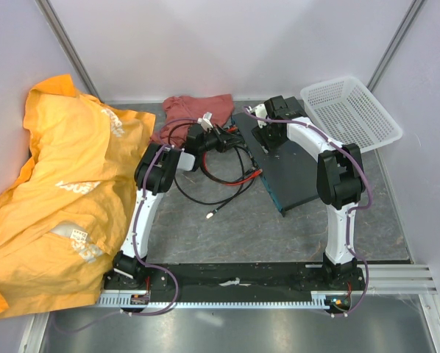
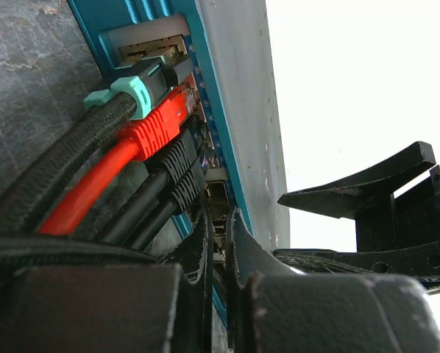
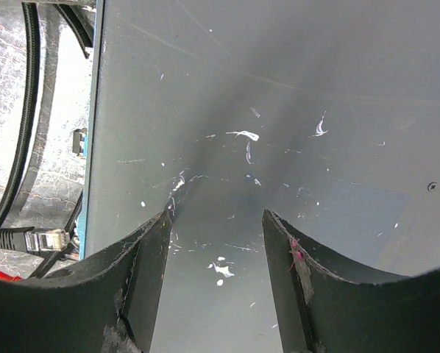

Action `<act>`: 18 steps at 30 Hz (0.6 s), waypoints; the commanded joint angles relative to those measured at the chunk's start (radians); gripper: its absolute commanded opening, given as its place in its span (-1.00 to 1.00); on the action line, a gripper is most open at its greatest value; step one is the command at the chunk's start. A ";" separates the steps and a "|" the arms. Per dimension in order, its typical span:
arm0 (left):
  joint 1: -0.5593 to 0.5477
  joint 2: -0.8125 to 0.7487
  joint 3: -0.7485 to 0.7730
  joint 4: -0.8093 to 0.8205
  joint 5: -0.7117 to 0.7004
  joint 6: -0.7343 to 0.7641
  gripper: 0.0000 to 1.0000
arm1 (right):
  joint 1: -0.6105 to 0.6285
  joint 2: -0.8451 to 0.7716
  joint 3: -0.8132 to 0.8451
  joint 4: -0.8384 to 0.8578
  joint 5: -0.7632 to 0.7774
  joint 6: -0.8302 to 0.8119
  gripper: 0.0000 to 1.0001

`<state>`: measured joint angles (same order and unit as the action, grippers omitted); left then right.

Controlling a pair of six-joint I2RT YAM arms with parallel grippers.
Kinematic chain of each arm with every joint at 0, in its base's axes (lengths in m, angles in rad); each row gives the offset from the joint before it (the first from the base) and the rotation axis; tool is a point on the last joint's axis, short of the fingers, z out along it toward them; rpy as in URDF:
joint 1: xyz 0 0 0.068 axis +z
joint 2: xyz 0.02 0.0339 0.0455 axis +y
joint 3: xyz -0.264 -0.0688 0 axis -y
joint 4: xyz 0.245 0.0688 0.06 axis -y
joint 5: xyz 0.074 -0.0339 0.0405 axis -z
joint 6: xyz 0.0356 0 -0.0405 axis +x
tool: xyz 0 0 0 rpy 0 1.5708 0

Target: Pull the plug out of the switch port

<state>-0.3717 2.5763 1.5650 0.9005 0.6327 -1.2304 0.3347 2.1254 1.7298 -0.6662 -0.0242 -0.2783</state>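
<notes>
1. Grey mottled table (image 1: 242,235) seen from above, with pale walls (image 1: 227,44) on three sides. An orange cloth (image 1: 65,191) heaps over the left third. A rust-red cloth (image 1: 198,109) lies at the back and a white mesh basket (image 1: 352,114) back right. The switch (image 1: 290,176) lies flat, right of centre and apart from the basket. Black and red cables (image 1: 227,193) loop across the middle, and bare table stretches from them to the near edge.
2. Left wrist: the switch's teal edge shows a row of ports. A teal-collared braided cable (image 2: 128,92), a red plug (image 2: 157,129) and black plugs (image 2: 179,173) sit side by side. Just below them the left gripper (image 2: 218,243) is pinched narrow at the port row; what it nips I cannot tell.
3. Right wrist: the right gripper (image 3: 216,243) stands wide over the scratched dark top, with nothing between its fingers. Past the teal edge, a loose clear plug (image 3: 47,239) lies on the table.
</notes>
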 commanded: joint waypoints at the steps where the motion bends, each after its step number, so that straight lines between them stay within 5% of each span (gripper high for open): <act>1: -0.003 0.001 -0.020 -0.055 -0.087 0.019 -0.97 | 0.035 0.145 -0.078 -0.046 -0.008 0.002 0.27; 18: 0.045 -0.051 -0.161 0.046 0.021 0.049 -0.97 | 0.035 0.151 -0.075 -0.033 -0.011 -0.012 0.27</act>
<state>-0.3557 2.5290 1.4361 1.0035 0.5865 -1.2297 0.3382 2.1273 1.7317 -0.6609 -0.0242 -0.2852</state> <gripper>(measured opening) 0.054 0.630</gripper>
